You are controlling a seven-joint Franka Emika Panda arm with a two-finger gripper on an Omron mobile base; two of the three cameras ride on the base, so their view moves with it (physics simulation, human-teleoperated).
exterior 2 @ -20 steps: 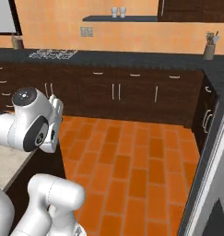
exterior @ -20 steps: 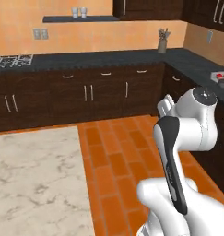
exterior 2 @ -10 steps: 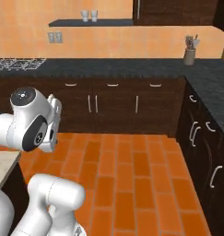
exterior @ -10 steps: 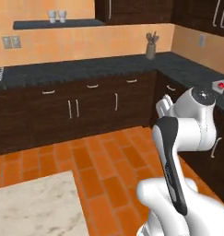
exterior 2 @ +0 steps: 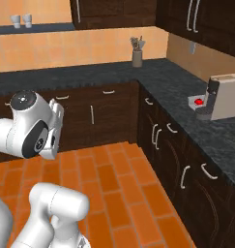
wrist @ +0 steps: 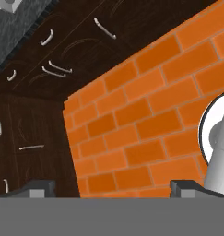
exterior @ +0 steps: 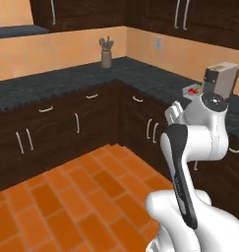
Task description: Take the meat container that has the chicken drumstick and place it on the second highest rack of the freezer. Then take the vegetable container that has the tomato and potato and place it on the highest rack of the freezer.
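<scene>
While the base faces the inner corner of the kitchen, the job is, as far as I can judge, in its first step: getting to the meat container with the drumstick. Nothing has been picked up. The fingers (wrist: 111,186) stand wide apart with nothing between them; their two dark tips rise at the bottom of the hand view, which looks down on the orange tile floor (wrist: 145,115) and the dark cabinet fronts (wrist: 35,133).

On the right-hand worktop (exterior 2: 186,85) a small tray (exterior 2: 198,101) with something bright red in it sits just beside a beige appliance (exterior 2: 225,97). From the left base view the same tray (exterior: 193,90) peeks out behind the arm's upper joint. It is too small to say which of the two containers it is, or whether a drumstick lies in it; the red spot would fit the tomato. A utensil pot (exterior 2: 137,57) stands in the back corner of the worktop.

That tray lies well apart from the fingers, which hang high over the floor and point away from the worktop. The next move calls for closing in on the right-hand worktop and bringing the hand above its edge, then confirming which tray holds the drumstick.
</scene>
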